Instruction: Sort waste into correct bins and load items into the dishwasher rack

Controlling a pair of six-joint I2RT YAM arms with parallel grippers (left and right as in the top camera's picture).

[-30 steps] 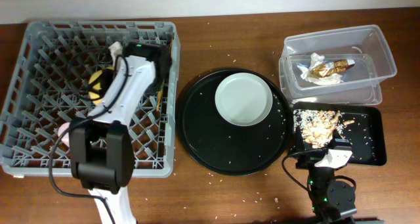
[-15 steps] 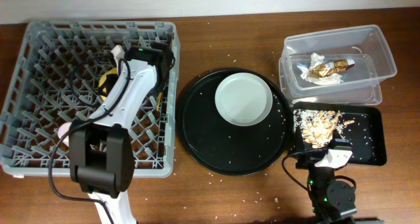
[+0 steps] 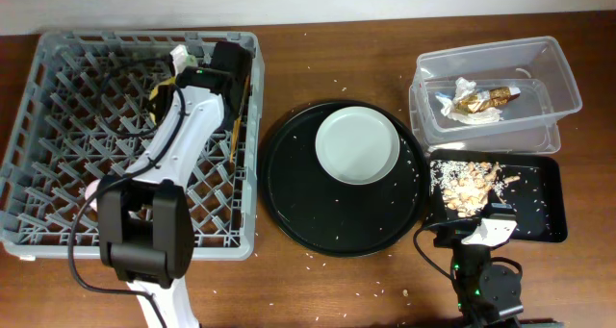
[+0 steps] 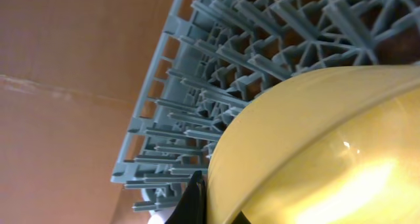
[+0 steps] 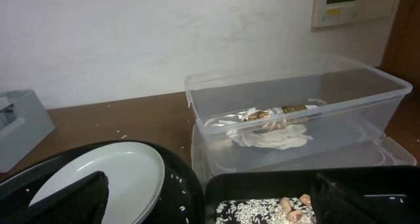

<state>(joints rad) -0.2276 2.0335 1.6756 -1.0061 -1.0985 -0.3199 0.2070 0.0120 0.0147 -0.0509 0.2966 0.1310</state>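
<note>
The grey dishwasher rack [image 3: 58,174] stands at the left of the tabletop [image 3: 318,49]. The left arm [image 3: 178,140] reaches over its far right part, and the left end effector [image 3: 175,76] grips the yellow bowl [image 4: 315,152] by the rim, over the pegs. The right end effector [image 5: 210,207] hovers beside the black tray [image 3: 539,208], its fingers spread wide. The writing on the wall panel [image 5: 344,4] is too small to read.

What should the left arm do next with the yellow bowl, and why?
Probably lower the small yellow bowl between the pegs, then release. The left gripper holds it by the rim over the far rows of the large grey plastic rack, with free pegs just beneath.
</note>
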